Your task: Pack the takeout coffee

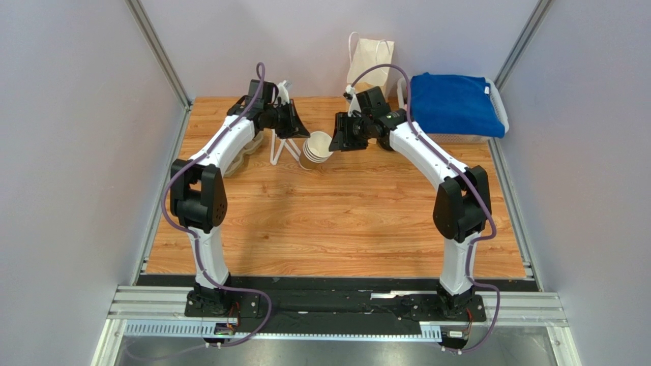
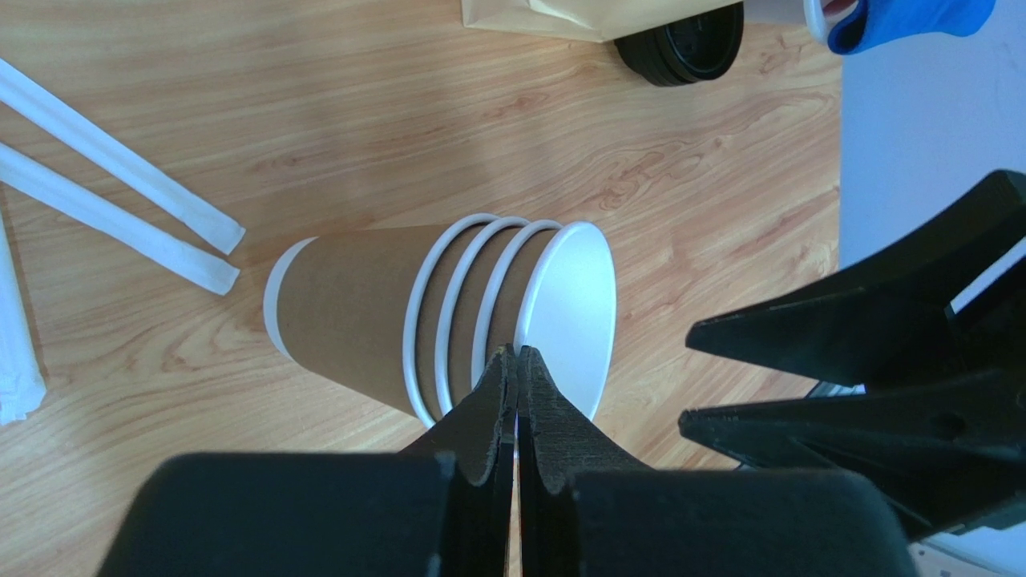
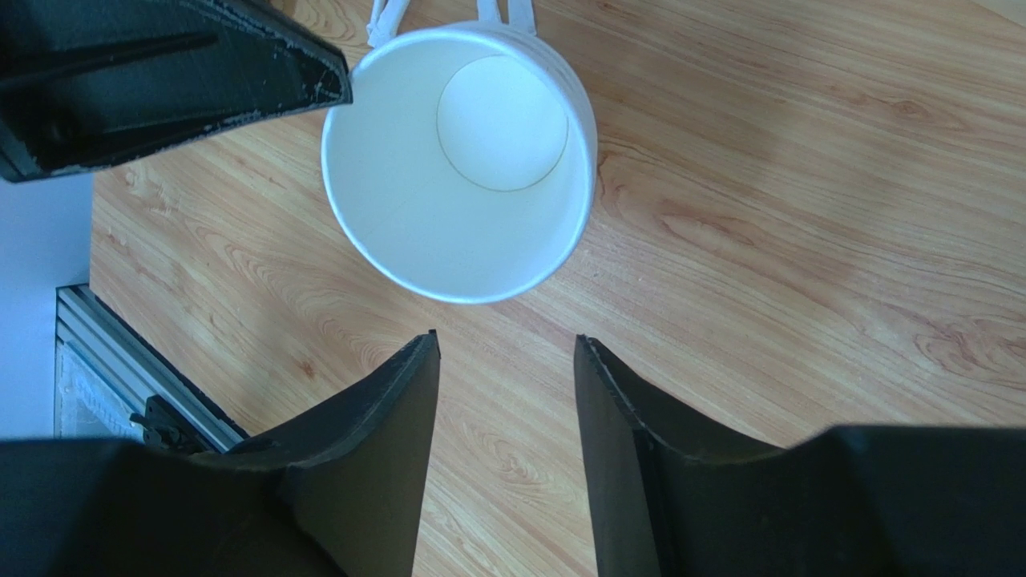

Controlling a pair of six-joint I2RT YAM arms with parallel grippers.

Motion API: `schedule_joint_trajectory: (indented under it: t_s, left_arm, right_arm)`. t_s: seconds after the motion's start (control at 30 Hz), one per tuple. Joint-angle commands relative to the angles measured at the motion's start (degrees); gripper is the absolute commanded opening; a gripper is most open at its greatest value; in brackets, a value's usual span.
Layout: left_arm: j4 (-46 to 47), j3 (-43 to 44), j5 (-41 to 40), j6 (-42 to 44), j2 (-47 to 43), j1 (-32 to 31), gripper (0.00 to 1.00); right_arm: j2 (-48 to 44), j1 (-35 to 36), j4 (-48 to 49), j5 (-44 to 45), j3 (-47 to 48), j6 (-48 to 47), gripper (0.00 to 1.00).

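Observation:
No takeout coffee with a lid on shows in any view. A stack of lidless brown cups stands roughly upright on the wooden table, its white mouth turned upward. My left gripper is shut, with its tips against the rim of the stack's outermost cup. I cannot tell whether the rim is pinched between them. My right gripper is open just beside the mouth, with only bare wood between its fingers. It also shows at the right in the left wrist view.
A cream paper bag stands at the back wall, with black lids beside its base. A bin holding a blue cloth sits at the back right. White wrapped straws lie left of the cups.

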Motion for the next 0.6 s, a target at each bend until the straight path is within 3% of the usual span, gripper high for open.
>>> schedule_joint_trajectory:
  t_s: [0.0,0.2,0.57]
  left_arm:
    - [2.7,-1.0,2.7,-1.0,-3.0,0.3,0.0]
    - [2.9,-1.0,3.4,-1.2,-3.0,0.3,0.0]
    - [3.0,-1.8,4.3,-1.3,-3.5,0.6,0.0]
  right_arm:
    - [1.4,-0.1,1.6,0.3,4.4,2.4,0.47]
    - [4.3,-0.1,1.6,0.8,6.1,3.1,0.41]
    - [7.0,-0.1,0.4,3.2,7.6,3.9,0.41]
